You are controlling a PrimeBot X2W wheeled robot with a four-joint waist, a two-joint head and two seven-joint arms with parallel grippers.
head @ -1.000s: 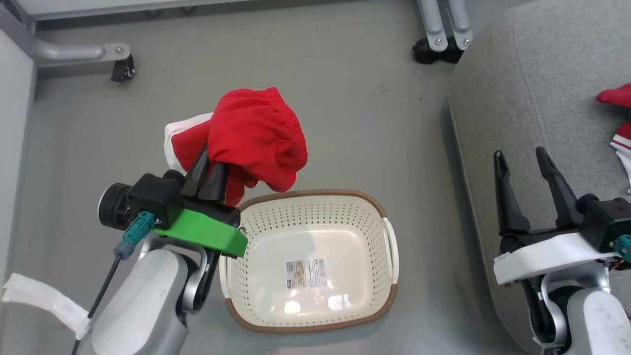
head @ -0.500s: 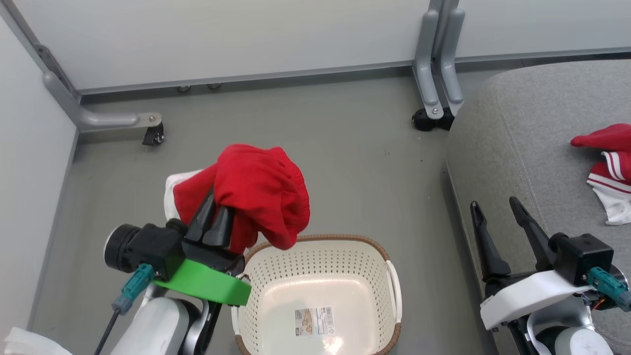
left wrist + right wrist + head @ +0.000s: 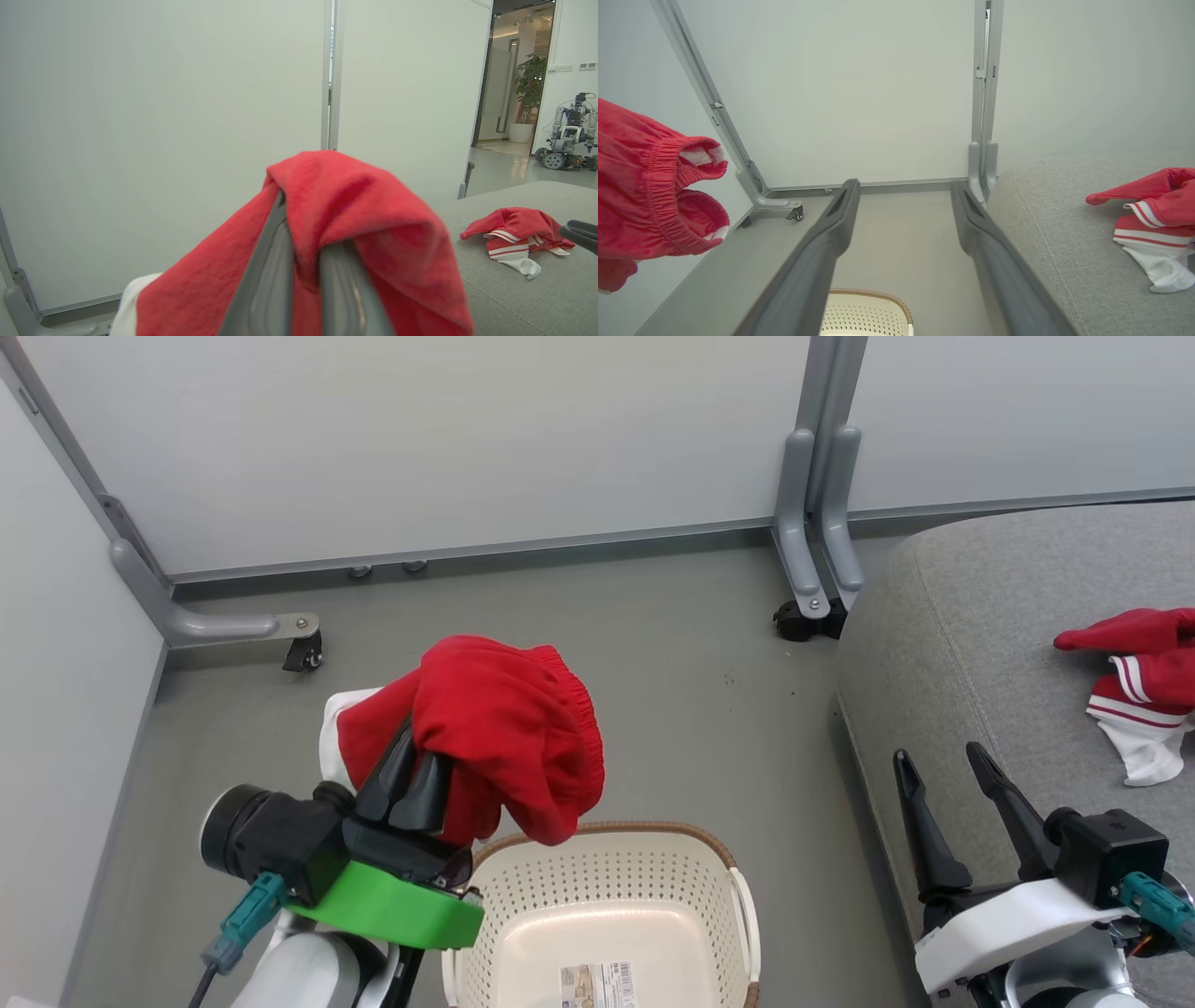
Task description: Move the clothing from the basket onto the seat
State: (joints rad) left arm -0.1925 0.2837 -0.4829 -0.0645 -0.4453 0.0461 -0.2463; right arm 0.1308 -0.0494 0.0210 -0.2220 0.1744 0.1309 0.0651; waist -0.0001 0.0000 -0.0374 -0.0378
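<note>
My left pincer (image 3: 306, 266) is squeezed tight on a red cloth (image 3: 364, 210). The cloth hangs over both my fingers (image 3: 266, 284) and hides their tips. On the grey seat (image 3: 514, 303) to the right lies a second red cloth (image 3: 514, 226) with white stripes. A white wall (image 3: 163, 116) stands behind. Far off is another robot (image 3: 567, 135).

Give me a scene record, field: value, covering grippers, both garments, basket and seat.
left gripper: shut on held garment
held garment: red, bunched, draped over the fingers, raised clear of the basket
right gripper: open, holding nothing, by the seat's near edge
second garment: red with white stripes, lying on the seat
basket: on the floor, no clothing in the part that shows
seat: grey, on the robot's right
remaining: held garment not yet on the seat
</note>
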